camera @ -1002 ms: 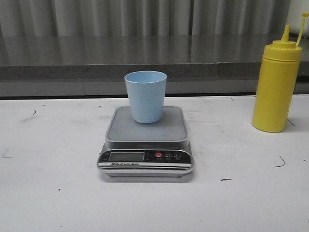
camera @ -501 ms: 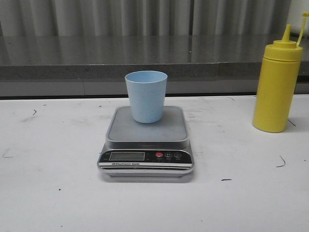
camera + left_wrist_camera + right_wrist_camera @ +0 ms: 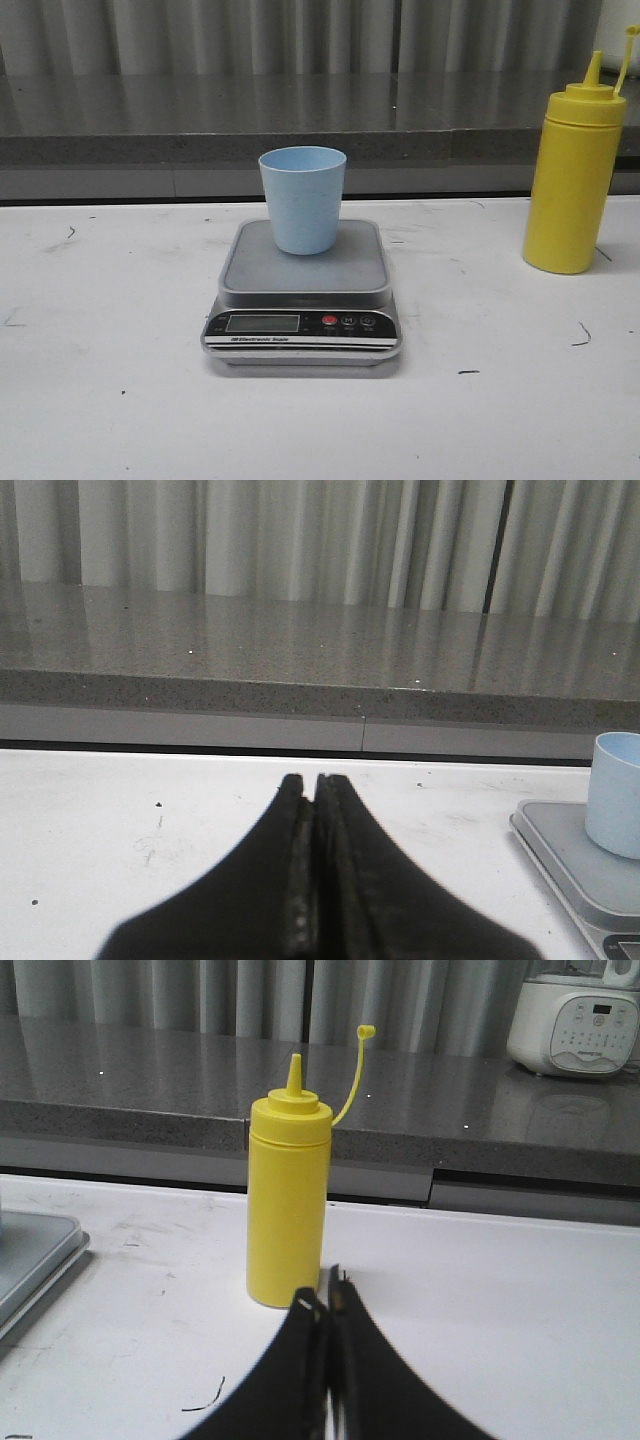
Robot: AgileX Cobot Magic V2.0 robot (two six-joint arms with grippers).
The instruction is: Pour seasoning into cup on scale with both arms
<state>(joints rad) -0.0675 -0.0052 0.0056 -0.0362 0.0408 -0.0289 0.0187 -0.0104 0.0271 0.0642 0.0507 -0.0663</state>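
Observation:
A pale blue cup (image 3: 302, 199) stands upright on the grey platform of a silver scale (image 3: 303, 290) at the table's middle. The yellow seasoning bottle (image 3: 573, 170) stands upright at the right, its cap open on a strap. Neither gripper shows in the front view. My left gripper (image 3: 311, 780) is shut and empty above bare table, with the cup (image 3: 617, 792) and scale (image 3: 565, 852) off to its side. My right gripper (image 3: 323, 1295) is shut and empty, just in front of the bottle (image 3: 288, 1198) and not touching it; the scale's corner (image 3: 32, 1260) shows beside it.
A grey stone counter ledge (image 3: 300, 125) runs along the table's back, with a curtain behind. A white kitchen appliance (image 3: 573, 1020) stands on that ledge, seen in the right wrist view. The white table (image 3: 120, 400) carries small dark marks.

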